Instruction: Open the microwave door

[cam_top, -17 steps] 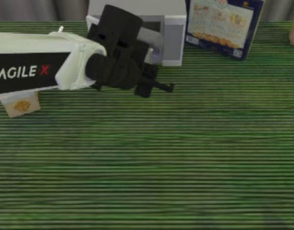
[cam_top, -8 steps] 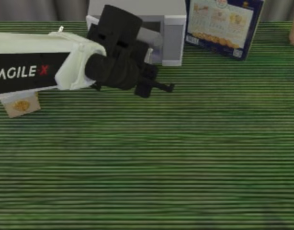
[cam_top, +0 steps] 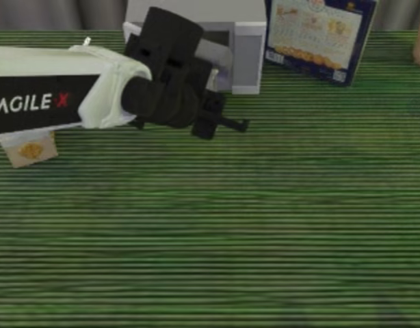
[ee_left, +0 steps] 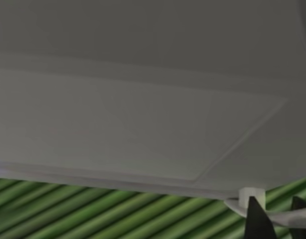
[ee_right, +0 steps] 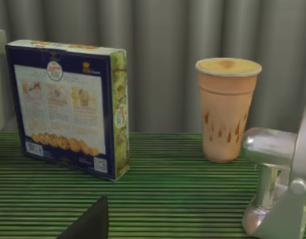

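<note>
Left gripper (cam_top: 220, 113) is sitting against the microwave door (cam_top: 211, 51) at the microwave (cam_top: 196, 14), back left of the table; finger spread: cannot tell. Nothing is shifting across the last second, so the door seems barely cracked. The arm is reading "AGILE X"; the blue carton (ee_right: 68, 104) print is illegible. The right arm is staying out of the top view.

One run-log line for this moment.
left gripper: at microwave door front, fingers unclear | door: closed or barely ajar | right arm: out of top view

White "AGILE X" lettering on the left arm's black panel (cam_top: 39, 102) at the top view's upper left, blue carton (ee_right: 68, 102) print too small to read
</note>
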Robot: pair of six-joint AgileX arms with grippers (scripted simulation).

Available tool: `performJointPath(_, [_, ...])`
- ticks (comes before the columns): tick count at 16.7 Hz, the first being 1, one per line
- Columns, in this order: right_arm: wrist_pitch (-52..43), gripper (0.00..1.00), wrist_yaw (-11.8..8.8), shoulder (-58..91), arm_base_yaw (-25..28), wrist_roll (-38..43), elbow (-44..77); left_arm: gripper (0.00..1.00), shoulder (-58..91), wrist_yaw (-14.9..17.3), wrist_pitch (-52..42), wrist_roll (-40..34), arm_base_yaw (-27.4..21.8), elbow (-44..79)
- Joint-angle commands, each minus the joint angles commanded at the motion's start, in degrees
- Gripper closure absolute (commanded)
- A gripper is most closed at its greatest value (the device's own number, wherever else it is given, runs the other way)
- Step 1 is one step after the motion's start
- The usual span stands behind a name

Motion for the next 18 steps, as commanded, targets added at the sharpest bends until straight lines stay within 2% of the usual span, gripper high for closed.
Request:
performJointPath(7, [0.0, 0.0, 0.0, 0.0, 0.0, 0.0, 0.0, 1.0, -1.57, 2.25, 0.54, 3.47, 1.63, -2.1])
performJointPath(18, [0.0, 0.0, 0.0, 0.0, 0.0, 0.0, 0.0, 1.0, -1.59, 2.3, 0.54, 3.56, 1.66, -2.15])
